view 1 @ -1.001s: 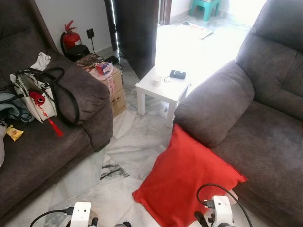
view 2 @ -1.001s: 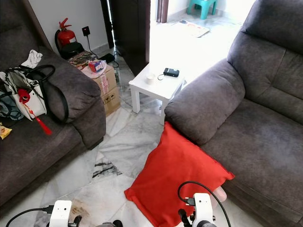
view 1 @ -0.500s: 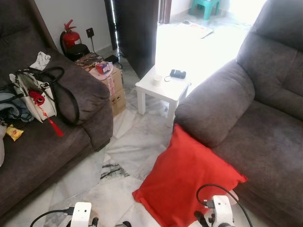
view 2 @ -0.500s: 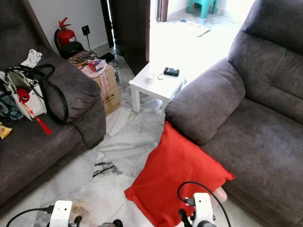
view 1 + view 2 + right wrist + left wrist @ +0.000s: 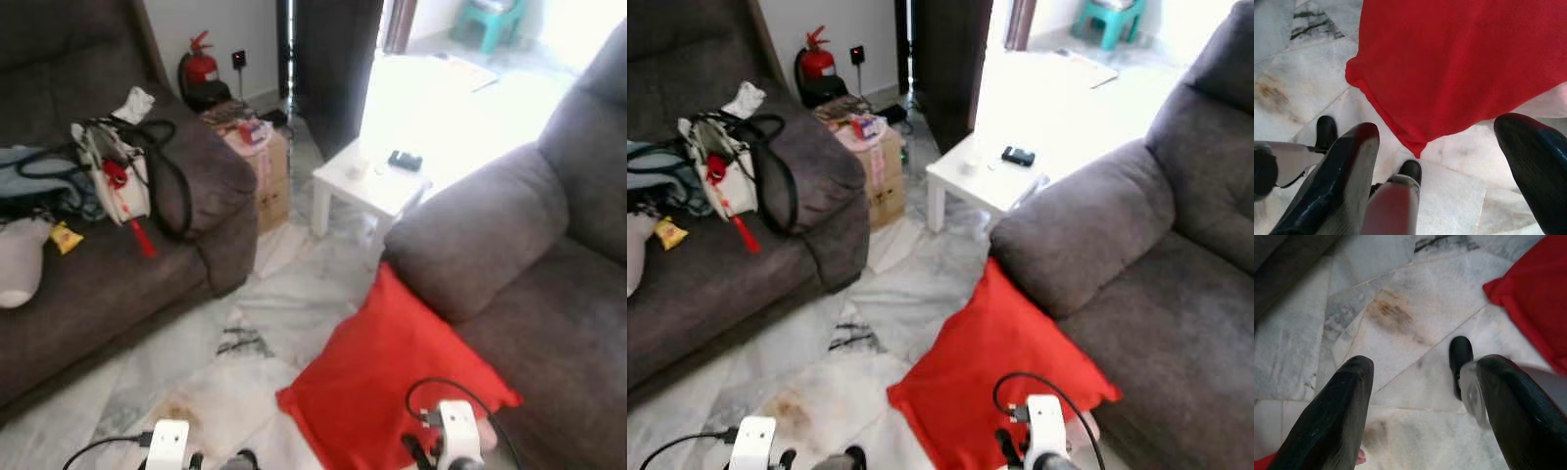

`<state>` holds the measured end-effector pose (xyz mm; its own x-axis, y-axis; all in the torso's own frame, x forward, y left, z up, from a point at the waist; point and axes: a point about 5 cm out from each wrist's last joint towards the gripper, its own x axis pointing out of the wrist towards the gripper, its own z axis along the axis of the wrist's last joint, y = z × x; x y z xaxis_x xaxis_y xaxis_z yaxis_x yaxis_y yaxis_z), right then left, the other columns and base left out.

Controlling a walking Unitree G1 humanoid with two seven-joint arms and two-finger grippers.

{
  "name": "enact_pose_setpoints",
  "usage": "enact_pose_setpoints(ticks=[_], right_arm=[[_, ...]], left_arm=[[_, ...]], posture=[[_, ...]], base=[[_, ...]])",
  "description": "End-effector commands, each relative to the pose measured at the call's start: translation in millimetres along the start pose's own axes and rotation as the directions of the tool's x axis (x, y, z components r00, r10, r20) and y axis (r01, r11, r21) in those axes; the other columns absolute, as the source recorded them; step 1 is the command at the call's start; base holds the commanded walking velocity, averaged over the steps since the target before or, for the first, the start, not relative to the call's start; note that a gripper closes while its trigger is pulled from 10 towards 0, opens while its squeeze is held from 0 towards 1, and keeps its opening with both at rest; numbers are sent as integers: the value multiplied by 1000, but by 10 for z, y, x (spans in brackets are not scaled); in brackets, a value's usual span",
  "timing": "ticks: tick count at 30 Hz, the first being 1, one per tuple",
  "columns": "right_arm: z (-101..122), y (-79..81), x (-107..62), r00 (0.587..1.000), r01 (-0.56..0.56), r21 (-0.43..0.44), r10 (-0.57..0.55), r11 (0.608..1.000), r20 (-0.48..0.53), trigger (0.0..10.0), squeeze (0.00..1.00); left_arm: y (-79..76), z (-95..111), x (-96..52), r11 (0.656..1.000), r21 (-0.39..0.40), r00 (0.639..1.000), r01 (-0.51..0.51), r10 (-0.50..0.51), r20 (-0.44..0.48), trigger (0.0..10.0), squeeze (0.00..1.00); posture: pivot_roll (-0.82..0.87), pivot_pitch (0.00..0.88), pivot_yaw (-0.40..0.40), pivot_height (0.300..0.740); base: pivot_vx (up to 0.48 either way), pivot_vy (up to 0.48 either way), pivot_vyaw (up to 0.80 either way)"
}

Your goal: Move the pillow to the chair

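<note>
2 grey sofas flank the marble floor (image 5: 255, 313): the chair (image 5: 529, 255) on the right and a cluttered sofa (image 5: 108, 264) on the left. The red pillow (image 5: 392, 382) lies on the floor, leaning against the chair's front below its armrest.

Risk, as I judge it: a pinch on 1 thin corner could slip, letting the soft pillow sag and drag.

The right gripper (image 5: 1435, 161) hangs above the pillow's near corner, fingers wide apart, holding nothing. The left gripper (image 5: 1420, 396) hovers over bare tile, also spread and empty.
</note>
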<state>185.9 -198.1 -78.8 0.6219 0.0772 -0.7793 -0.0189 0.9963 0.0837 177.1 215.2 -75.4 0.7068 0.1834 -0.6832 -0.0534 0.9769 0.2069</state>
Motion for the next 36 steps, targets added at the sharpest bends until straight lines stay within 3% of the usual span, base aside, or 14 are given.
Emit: enact_pose_setpoints(ticks=[1, 18, 36], right_arm=[[-60, -20, -17, 1000, 5, -3, -5, 1000, -19, 10000, 0], [-62, -40, -21, 1000, 9, 4, -9, 1000, -25, 10000, 0], [-89, -57, -30, 999, 16, 20, -16, 1000, -33, 10000, 0]], left_arm=[[-10, -115, -38, 1000, 15, 999, 8, -8, -40, 10000, 0], [-29, -122, -41, 1000, 8, 999, 13, -12, -43, 10000, 0], [-22, -133, -44, 1000, 21, 999, 17, -16, -48, 10000, 0]], posture=[[73, 115, -20, 740], [73, 128, -25, 740], [75, 132, -22, 740]], base=[[0, -277, 600], [0, -276, 35], [0, -122, 0]])
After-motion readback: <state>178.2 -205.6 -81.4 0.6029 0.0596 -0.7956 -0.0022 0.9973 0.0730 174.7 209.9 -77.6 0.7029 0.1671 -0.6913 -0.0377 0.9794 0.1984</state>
